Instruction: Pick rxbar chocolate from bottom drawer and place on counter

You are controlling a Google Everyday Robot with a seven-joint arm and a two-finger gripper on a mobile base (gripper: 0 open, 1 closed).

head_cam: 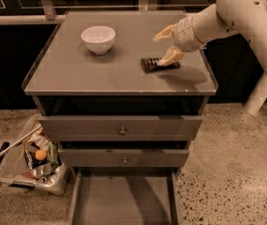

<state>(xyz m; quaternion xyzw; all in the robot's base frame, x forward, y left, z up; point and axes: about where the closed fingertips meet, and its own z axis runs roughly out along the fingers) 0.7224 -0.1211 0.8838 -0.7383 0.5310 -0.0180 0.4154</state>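
Observation:
The rxbar chocolate (157,63), a small black wrapped bar, lies flat on the counter (77,71) towards its right front. My gripper (166,44) is just above and right of the bar, open. Its lower finger (171,56) is at the bar's right end; I cannot tell if it touches. The upper finger (163,32) is clear of the bar. The bottom drawer (123,200) is pulled out at the bottom of the view, and the part of its grey floor that shows is bare.
A white bowl (98,39) stands on the counter's back left. The two upper drawers (122,128) with knobs are nearly shut. A clear bin of rubbish (32,161) sits on the floor at the left. A white post (259,95) stands right of the cabinet.

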